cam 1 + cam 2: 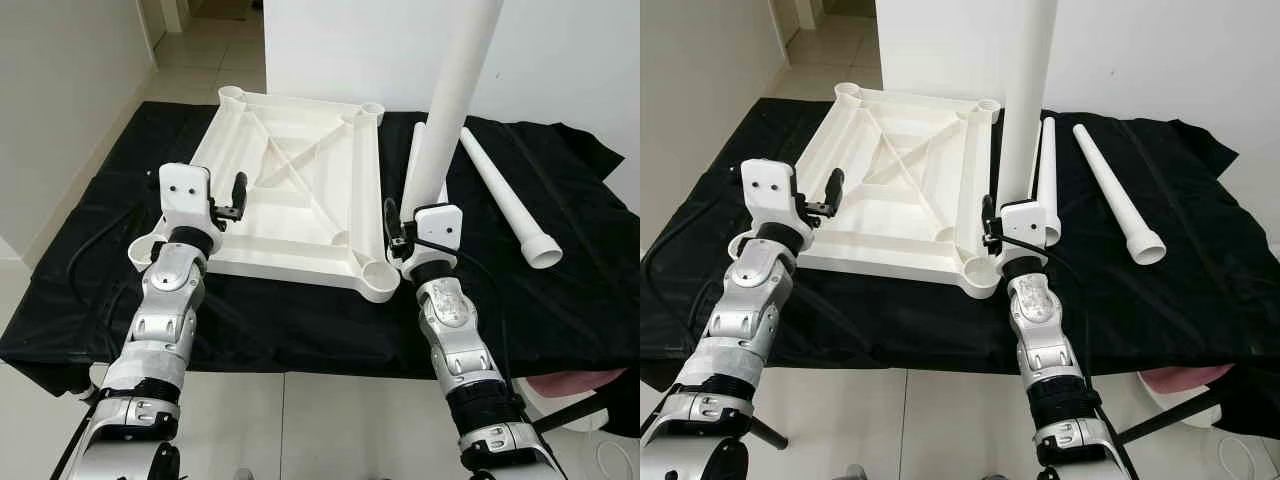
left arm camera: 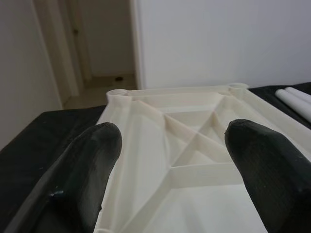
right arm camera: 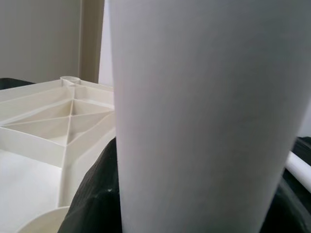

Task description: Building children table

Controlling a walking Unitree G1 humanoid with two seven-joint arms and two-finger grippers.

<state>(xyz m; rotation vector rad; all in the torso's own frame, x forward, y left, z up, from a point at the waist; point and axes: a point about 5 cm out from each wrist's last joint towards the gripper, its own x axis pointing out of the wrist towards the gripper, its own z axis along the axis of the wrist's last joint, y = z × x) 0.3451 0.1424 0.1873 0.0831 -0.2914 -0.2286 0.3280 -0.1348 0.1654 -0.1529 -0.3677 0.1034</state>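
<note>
A white plastic table top [image 1: 295, 190] is laid upside down on a counter [image 1: 560, 300] covered with black cloth, so that its ribs and the round sockets at its four corners are seen from above. The right hand [image 1: 992, 228] is placed just beside the corner socket [image 1: 377, 272] at 5 o'clock of the table top, and a long white table leg [image 1: 455, 90] is pinched between its black fingers [image 3: 92, 194]. This leg is held upright, slightly tilted, and its upper end passes out of the picture. In the right wrist view the leg stands very close before the camera, with the ribbed underside of the table top beside it. The left hand [image 1: 238, 198] is held over the edge of the table top at 9 o'clock, and its fingers [image 2: 92, 160] are spread, with nothing between them. They do not touch the plastic. Three more legs are laid on the cloth: two legs lie just beside the edge at 3 o'clock, behind the held leg, and another leg [image 1: 510, 205] with a flared end lies further to 3 o'clock, well apart from the table top.
</note>
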